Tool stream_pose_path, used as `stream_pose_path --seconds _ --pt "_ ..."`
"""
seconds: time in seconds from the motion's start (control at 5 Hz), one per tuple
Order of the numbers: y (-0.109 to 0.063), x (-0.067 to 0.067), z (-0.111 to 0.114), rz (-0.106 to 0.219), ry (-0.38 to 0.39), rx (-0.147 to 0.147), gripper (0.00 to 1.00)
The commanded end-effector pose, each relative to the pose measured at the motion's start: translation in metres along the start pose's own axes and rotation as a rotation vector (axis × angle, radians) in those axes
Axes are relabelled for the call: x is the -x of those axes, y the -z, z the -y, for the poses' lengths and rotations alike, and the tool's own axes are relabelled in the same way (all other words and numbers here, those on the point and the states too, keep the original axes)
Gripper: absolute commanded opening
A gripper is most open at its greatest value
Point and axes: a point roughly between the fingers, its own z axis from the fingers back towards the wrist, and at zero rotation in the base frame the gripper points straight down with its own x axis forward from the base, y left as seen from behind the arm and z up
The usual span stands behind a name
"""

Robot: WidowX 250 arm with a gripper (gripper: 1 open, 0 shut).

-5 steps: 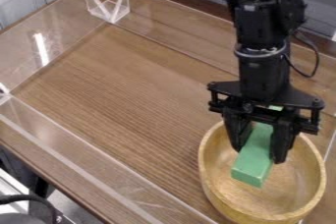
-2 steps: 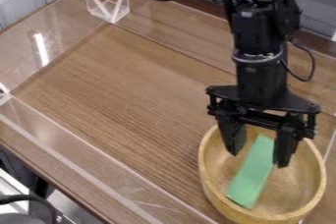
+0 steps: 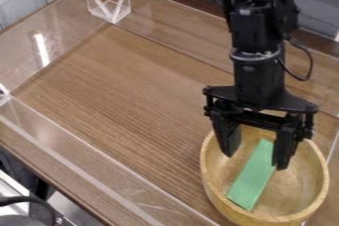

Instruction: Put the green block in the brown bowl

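Observation:
The green block (image 3: 253,178) lies inside the brown bowl (image 3: 213,163) at the lower right, one end resting up toward the far wall and the other near the bowl's floor. My gripper (image 3: 259,143) hangs just above the bowl, pointing steeply down, its black fingers (image 3: 228,137) spread wide and open. Nothing is between them. The block sits free below, its upper end close to the right finger.
The bowl stands on a wooden tabletop (image 3: 119,81) ringed by a low clear acrylic wall (image 3: 54,131). A small clear stand (image 3: 109,4) sits at the back left. Dark cables trail behind the arm at the top.
The gripper has opened and released the green block, which dropped and now lies flatter in the bowl. The hand itself shifted slightly to the left.

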Motion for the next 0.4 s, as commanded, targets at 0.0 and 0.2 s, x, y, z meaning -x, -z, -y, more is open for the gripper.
stream_pose_path --seconds 0.0,0.2 --pt "-0.0209 -0.0062 0.0035 0.055 0.007 0.019 1.0" --pt "-0.028 -0.0071 0.0019 0.056 0.0 0.022 1.0"
